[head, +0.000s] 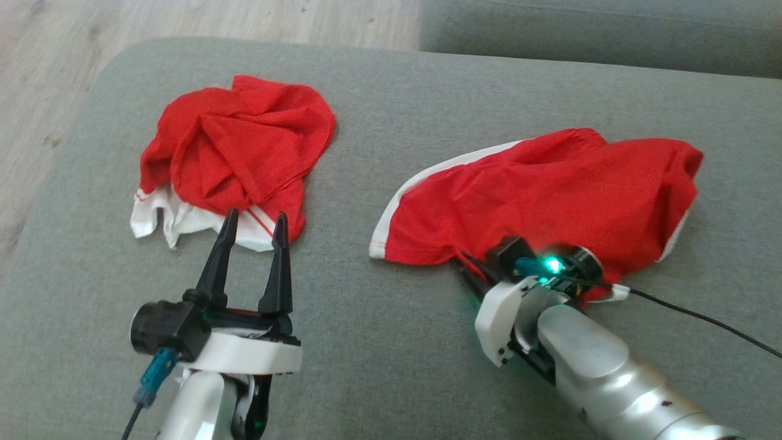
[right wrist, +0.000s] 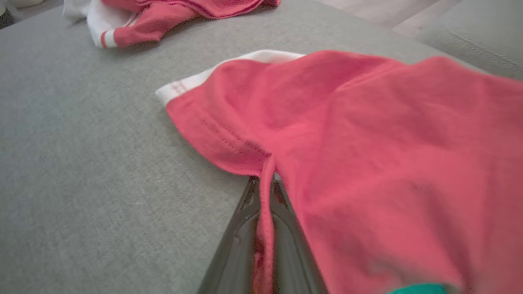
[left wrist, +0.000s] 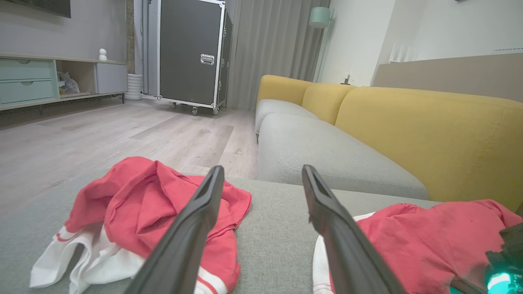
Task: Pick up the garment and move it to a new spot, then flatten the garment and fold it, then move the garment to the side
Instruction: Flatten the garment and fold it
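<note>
— Where's your right gripper?
— My right gripper (right wrist: 264, 183) is down at the grey cushion (head: 379, 342). Its jaws are pressed together on a thin fold at the near edge of the red garment (head: 550, 195). In the wrist view, the pinched strip of cloth runs straight down between the two fingers (right wrist: 237, 245).
— And the rest of that garment?
— It spreads out ahead of the gripper and off to its right, lying loose on the cushion. The white-trimmed hem curves away to the gripper's left.
— What about the left side?
— My left gripper (head: 255, 215) hangs with its fingers wide apart and bare cushion showing between them. Its tips reach the near edge of a second red garment (head: 238, 153), a crumpled heap with white striped trim. I cannot tell whether they touch it.
— Anything else?
— The two garments lie well apart, with plain cushion between them. A black cable (head: 702, 318) trails across the cushion from my right wrist, off to that gripper's right. Wooden floor (head: 61, 73) lies beyond the heap, past the cushion's far edge from my left gripper.
</note>
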Controlling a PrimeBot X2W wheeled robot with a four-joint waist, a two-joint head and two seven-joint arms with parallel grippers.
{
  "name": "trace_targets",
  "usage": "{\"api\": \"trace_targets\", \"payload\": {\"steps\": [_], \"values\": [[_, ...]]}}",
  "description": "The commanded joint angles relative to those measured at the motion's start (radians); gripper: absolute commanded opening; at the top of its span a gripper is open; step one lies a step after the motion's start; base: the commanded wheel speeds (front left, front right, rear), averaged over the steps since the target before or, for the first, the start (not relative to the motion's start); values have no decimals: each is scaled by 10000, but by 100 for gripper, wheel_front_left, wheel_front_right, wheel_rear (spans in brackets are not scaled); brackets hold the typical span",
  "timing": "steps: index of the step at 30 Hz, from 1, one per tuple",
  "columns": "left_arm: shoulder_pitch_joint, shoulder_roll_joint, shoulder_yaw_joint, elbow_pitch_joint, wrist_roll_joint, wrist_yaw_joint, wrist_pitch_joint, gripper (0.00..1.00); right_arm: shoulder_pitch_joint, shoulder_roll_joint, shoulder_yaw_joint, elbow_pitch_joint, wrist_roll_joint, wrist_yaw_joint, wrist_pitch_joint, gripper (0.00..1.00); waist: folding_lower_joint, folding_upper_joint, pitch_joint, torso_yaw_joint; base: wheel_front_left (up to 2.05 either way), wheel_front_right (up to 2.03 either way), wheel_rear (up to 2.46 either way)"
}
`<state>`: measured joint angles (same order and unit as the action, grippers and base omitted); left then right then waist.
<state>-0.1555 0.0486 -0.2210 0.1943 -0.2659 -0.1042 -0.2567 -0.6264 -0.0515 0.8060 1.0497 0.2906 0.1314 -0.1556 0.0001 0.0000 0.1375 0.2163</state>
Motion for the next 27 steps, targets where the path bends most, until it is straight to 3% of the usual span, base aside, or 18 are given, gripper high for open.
{"api": "trace_targets", "payload": {"steps": [1,10,18,23,27], "values": [[-179,17,388,-314,-59,53,-51,100,-250,13,-53,-138,78,-7,-193,0,-1,0,-81,-101,0,0,0],[29,16,515,-504,-47,135,-51,100,-879,13,-1077,-1236,150,-7,-999,0,-1,0,-492,-599,0,0,0],[206,16,852,-659,-37,202,-51,100,-1643,13,-1956,-4287,546,-7,-1058,0,-1,0,-880,-829,0,0,0],[426,16,1019,-810,-1,262,-51,100,-1905,13,-3257,-5899,682,-7,-1059,0,-1,0,-1029,-1136,0,0,0],[463,16,1093,-872,32,238,-51,100,-1747,13,-4692,-6118,289,-7,-1060,0,-1,0,-1022,-1366,0,0,0]]}}
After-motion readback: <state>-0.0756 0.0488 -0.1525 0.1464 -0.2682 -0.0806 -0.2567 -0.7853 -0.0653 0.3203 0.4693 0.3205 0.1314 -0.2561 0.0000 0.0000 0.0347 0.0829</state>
